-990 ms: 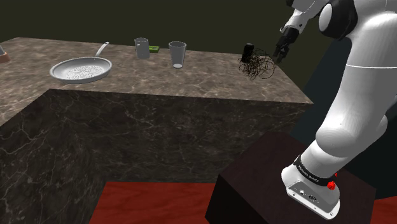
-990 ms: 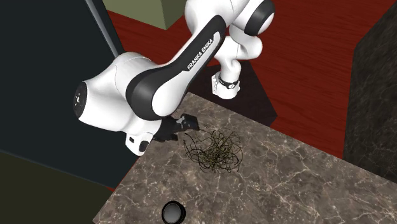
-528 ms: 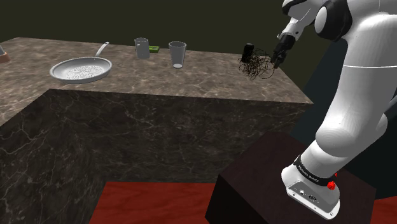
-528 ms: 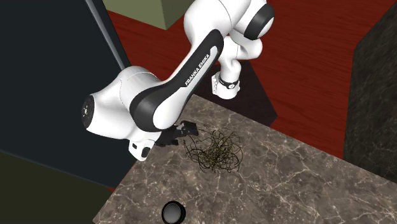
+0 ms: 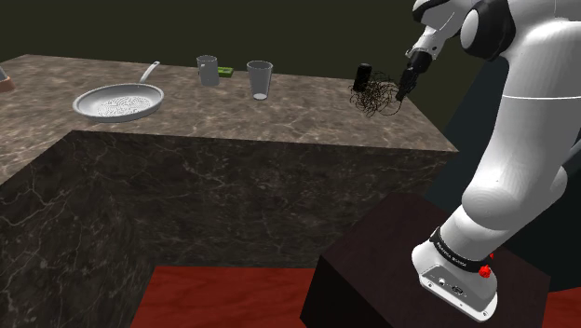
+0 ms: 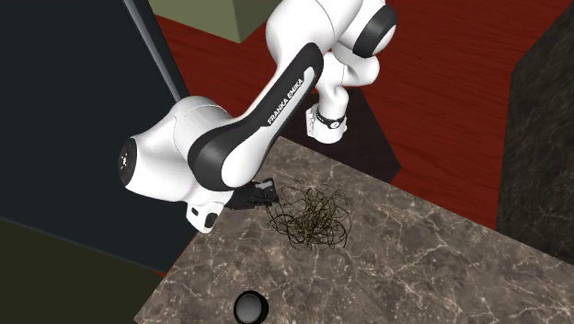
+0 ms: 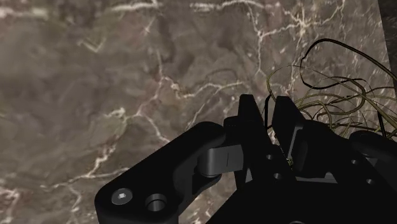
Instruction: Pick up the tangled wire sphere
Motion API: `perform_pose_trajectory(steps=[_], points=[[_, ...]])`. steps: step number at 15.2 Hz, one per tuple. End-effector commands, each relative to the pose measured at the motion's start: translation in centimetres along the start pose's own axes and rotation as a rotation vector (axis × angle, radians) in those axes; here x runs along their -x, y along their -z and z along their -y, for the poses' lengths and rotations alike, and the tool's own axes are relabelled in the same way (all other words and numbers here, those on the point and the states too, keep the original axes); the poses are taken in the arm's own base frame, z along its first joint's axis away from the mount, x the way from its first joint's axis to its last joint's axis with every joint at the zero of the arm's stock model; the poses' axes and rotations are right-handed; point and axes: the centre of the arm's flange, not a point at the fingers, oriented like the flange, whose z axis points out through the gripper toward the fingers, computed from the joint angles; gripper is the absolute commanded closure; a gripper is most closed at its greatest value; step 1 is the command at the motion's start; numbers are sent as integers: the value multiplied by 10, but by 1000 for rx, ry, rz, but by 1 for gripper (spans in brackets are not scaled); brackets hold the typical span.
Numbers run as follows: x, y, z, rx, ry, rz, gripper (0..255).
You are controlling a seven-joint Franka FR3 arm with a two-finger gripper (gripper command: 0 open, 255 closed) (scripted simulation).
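Marbled counter (image 6: 414,267) bears a light, springy wire sphere (image 6: 311,219), I judge; my gripper (image 7: 268,103) pinches its flimsy outer loops.

I see the surface (image 5: 279,116) in brown-grey marble with pale veins. The wire sphere (image 6: 311,219) looks dark, and its strands are olive-gold close up. The end effector (image 7: 272,105) is all black, and the arm (image 5: 521,140) is white with dark joints. The pan (image 5: 119,102) is silver-grey with a speckled inside. The cup (image 5: 207,70) and glass (image 5: 260,79) are grey. The floor (image 6: 441,83) is red.
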Motion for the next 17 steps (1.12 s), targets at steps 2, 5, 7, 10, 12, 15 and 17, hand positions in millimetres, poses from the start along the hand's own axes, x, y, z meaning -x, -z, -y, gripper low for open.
perform_pose_trajectory(steps=[2,5,7,10,12,15,17], points=[[0,0,0,0,0,1,255],[1,8,6,0,0,1,255],[1,17,12,0,0,1,255],[2,30,21,0,0,1,255],[3,38,27,0,0,1,255],[4,51,36,0,0,1,255],[4,60,42,0,0,1,255]])
